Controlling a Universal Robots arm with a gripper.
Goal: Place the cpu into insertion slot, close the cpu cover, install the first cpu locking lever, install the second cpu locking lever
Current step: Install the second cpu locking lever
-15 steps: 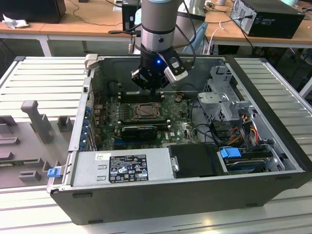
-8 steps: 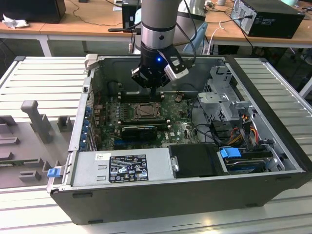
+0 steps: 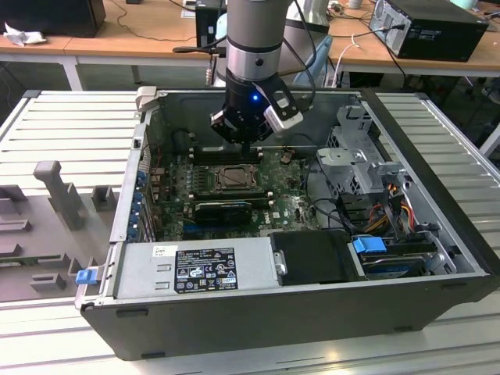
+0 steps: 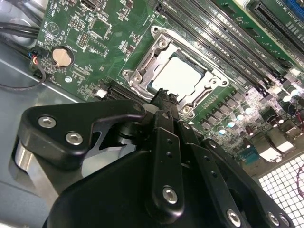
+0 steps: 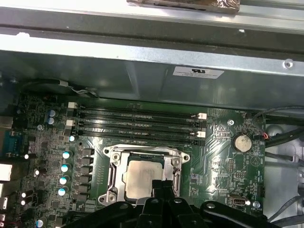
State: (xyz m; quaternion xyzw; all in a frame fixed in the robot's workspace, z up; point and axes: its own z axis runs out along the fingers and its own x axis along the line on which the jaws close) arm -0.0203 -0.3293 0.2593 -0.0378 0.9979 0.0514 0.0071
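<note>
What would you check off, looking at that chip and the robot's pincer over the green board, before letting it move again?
1. Small square silver-grey chip seated in the square dark metal-edged socket: ok, it lies flat inside.
2. Thin square metal frame cover down around the chip: ok, it appears closed in both wrist views.
3. Locking levers latched: cannot tell.
4. Black pincer empty: ok, nothing shows at its tip.
5. Pincer over the socket: ok, its tip sits at the socket's edge.
6. Pincer touching the cover: cannot tell.
</note>
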